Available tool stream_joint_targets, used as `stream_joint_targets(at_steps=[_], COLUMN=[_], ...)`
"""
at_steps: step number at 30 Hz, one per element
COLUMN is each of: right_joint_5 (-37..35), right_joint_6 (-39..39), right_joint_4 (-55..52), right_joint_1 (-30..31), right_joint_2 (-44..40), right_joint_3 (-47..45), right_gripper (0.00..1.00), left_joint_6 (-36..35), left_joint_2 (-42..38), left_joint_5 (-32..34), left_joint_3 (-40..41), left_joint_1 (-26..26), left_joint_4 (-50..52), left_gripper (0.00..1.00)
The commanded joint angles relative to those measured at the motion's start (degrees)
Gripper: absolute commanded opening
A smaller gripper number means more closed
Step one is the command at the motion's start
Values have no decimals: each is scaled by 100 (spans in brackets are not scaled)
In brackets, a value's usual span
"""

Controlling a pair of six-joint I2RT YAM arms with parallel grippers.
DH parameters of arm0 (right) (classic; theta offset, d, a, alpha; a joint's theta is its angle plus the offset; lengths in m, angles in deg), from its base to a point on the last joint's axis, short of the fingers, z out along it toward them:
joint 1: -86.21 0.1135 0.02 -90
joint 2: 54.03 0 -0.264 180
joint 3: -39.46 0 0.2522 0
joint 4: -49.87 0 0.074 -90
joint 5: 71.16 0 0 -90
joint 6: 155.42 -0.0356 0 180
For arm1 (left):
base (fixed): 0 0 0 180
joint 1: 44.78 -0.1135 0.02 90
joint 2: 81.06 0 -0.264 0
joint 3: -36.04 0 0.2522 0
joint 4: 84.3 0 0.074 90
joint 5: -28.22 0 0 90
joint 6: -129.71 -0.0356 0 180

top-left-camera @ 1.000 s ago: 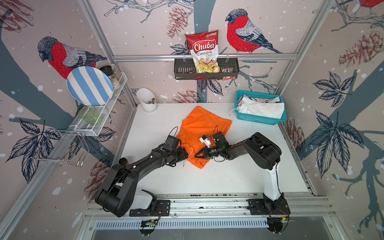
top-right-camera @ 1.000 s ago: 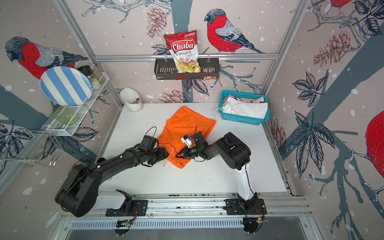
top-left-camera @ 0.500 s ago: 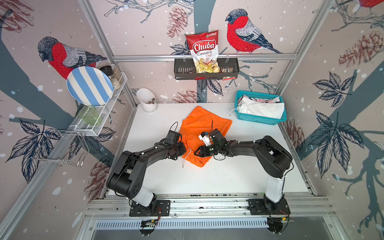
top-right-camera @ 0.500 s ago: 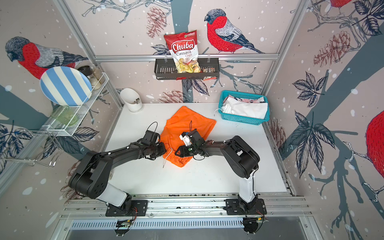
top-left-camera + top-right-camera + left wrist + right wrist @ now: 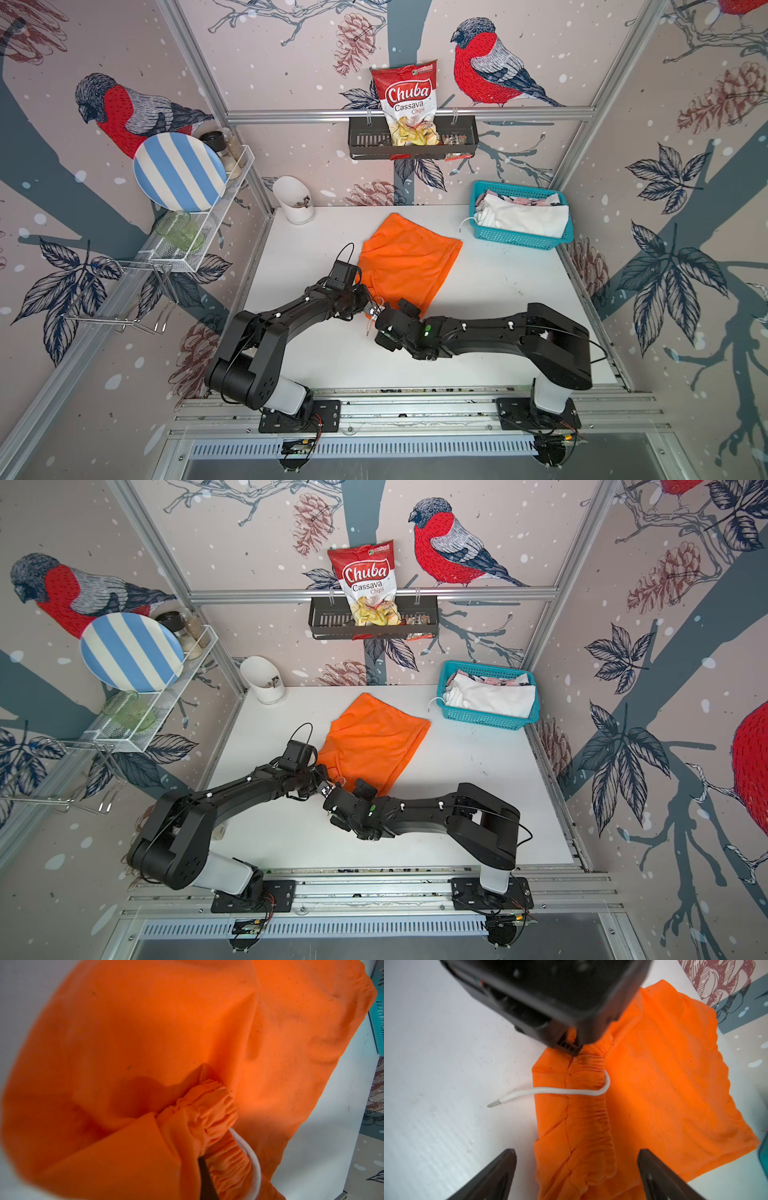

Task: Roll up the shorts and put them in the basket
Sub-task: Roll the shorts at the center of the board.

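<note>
Orange shorts (image 5: 409, 266) lie spread near the middle of the white tabletop (image 5: 498, 291) in both top views, with the gathered waistband (image 5: 587, 1105) along the edge nearest the two arms. The left fingers (image 5: 569, 1047) are pressed together on one bunched end of that waistband. In the left wrist view a dark finger (image 5: 205, 1178) shows beneath the gathered cloth, which rises in a small fold. The right fingers (image 5: 500, 1172) stand spread wide and low, one on either side of the waistband, gripping nothing. I cannot tell whether they touch the cloth. The white drawstring (image 5: 550, 1091) curls out of the waistband, and its tip rests on bare tabletop. At the far right corner, apart from the orange shorts, a teal basket (image 5: 519, 241) holds the white shorts (image 5: 523, 216), folded. The pink printed shorts (image 5: 519, 200) peek out behind them.
</note>
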Motion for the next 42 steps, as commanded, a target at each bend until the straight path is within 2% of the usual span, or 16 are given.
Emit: stream_joint_targets(at_steps=[1,6,8,10,12,15,18,20,23,27,31,34,37,40,42], right_joint_5=[-722,-819,-768,-661,-444,211,1169,2064,3820,6017,7774,8436,8552,8375,8270], right_joint_6=[576,821,823,748,606,226,-186,-512,-1119,-2175,-3885,-5328,-6586,-7282,-7405], right_joint_4=[162,291,308,262,128,-171,-546,-710,-564,555,2703,4549,5999,6597,6619], right_joint_1=[110,97,99,106,112,104,38,-147,-585,-1273,-2024,-2457,-2848,-3203,-3350], right_joint_2=[291,722,766,750,659,427,229,159,138,227,566,1011,1458,1789,1905], right_joint_3=[112,96,48,25,24,94,262,402,464,93,-622,-1112,-1494,-1809,-1953], right_gripper=[95,81,64,37,16,2,0,0,0,0,0,0,0,0,0], left_joint_6=[-117,-145,-166,-171,-198,-244,-241,-273,-326,-387,-360,-326,-321,-305,-299], left_joint_2=[-54,-13,15,50,81,45,-274,-605,-1090,-1549,-1880,-1928,-1758,-1558,-1406], left_joint_5=[-101,-180,-202,-223,-224,-169,197,463,825,1107,1085,918,664,462,334], left_joint_3=[-43,-31,-25,-32,-47,-91,-92,-78,-48,-16,95,165,225,281,282], left_joint_1=[-31,-51,-60,-69,-64,-72,-75,-91,-113,-117,-122,-122,-117,-102,-88], left_joint_4=[163,161,152,125,121,155,298,432,741,1188,1327,1247,1078,819,624], left_gripper=[7,9,10,11,12,16,27,40,55,60,63,64,64,64,65])
